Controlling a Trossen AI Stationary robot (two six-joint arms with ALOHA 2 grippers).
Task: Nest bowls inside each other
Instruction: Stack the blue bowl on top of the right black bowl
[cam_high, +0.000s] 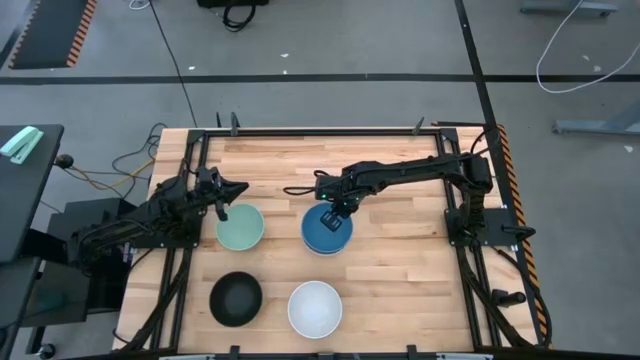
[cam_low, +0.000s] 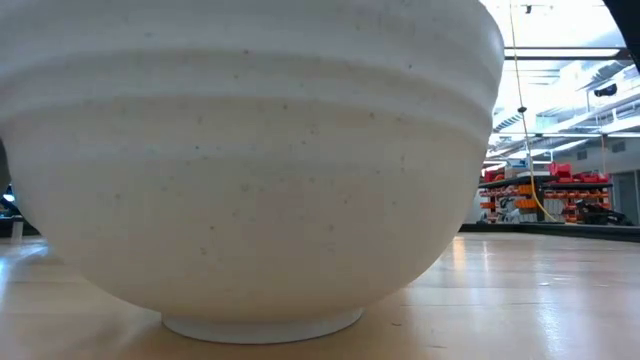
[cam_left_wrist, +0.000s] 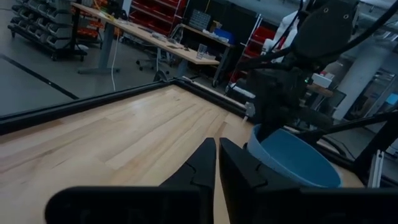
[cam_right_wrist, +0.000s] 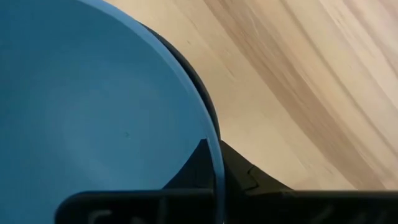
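No text, label, brand, number or sign can be read in any view. The bowls, the table and the arms carry no legible markings, and the shelves and benches in the room behind are too far off to make out any writing.

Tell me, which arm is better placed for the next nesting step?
Probably the right. The right gripper already pinches the blue bowl rim, the black bowl still apart. The left gripper is shut beside the mint green bowl.
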